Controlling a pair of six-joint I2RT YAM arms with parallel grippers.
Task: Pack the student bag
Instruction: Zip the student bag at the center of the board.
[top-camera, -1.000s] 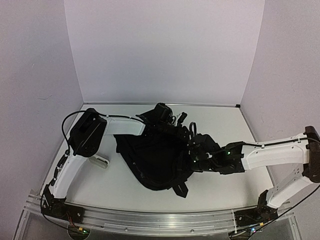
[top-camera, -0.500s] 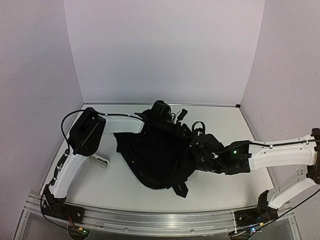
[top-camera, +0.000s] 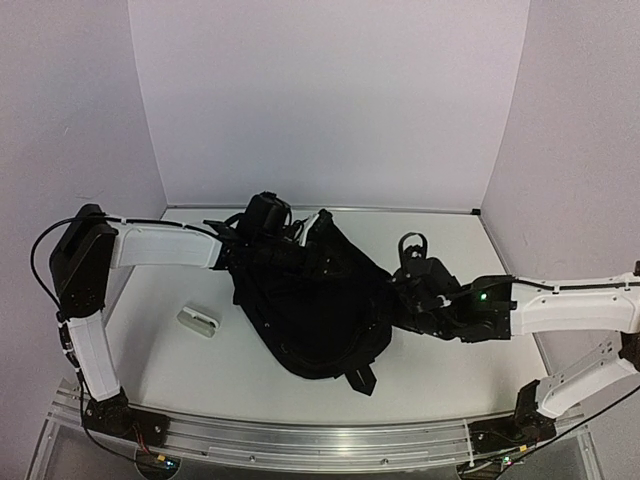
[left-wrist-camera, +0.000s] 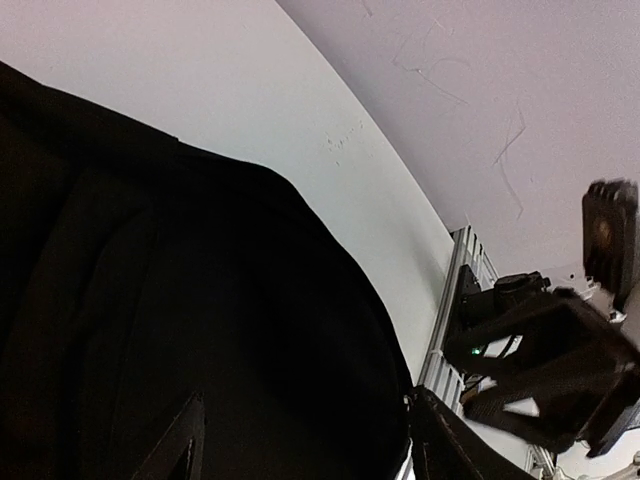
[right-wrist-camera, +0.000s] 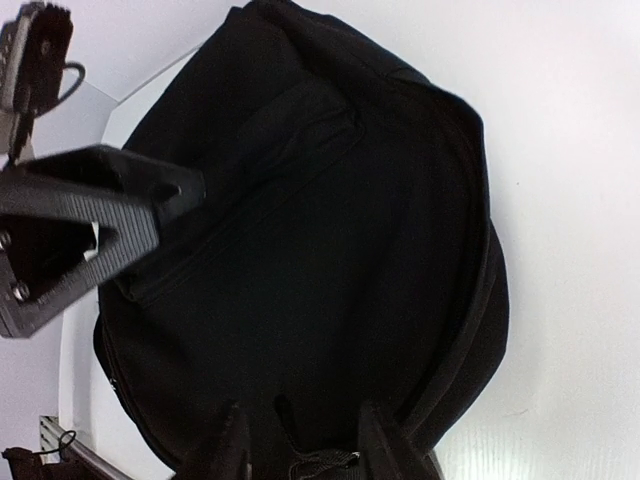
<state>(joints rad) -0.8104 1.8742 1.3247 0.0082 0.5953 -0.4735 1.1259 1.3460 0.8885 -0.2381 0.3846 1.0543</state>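
The student bag (top-camera: 310, 310), a big black fabric backpack, lies flat mid-table. My left gripper (top-camera: 296, 244) hovers at its far top edge. In the left wrist view, the left gripper (left-wrist-camera: 305, 400) has its jaws wide apart over the bag's black fabric (left-wrist-camera: 180, 300), gripping nothing. My right gripper (top-camera: 396, 298) sits at the bag's right side. In the right wrist view, the right gripper (right-wrist-camera: 300, 415) has its jaws parted, with a loose webbing end (right-wrist-camera: 322, 464) lying between them and the bag (right-wrist-camera: 320, 230) spread out ahead.
A small white object (top-camera: 198, 320) lies on the table left of the bag. The left arm (top-camera: 160, 244) reaches in from the left wall side. The right arm (top-camera: 570, 308) stretches across from the right. Purple walls close in three sides.
The right gripper has gone from shut to parted and has drawn a little to the right. The left arm has swung out to the left, its gripper has widened, and the bag's top has shifted left.
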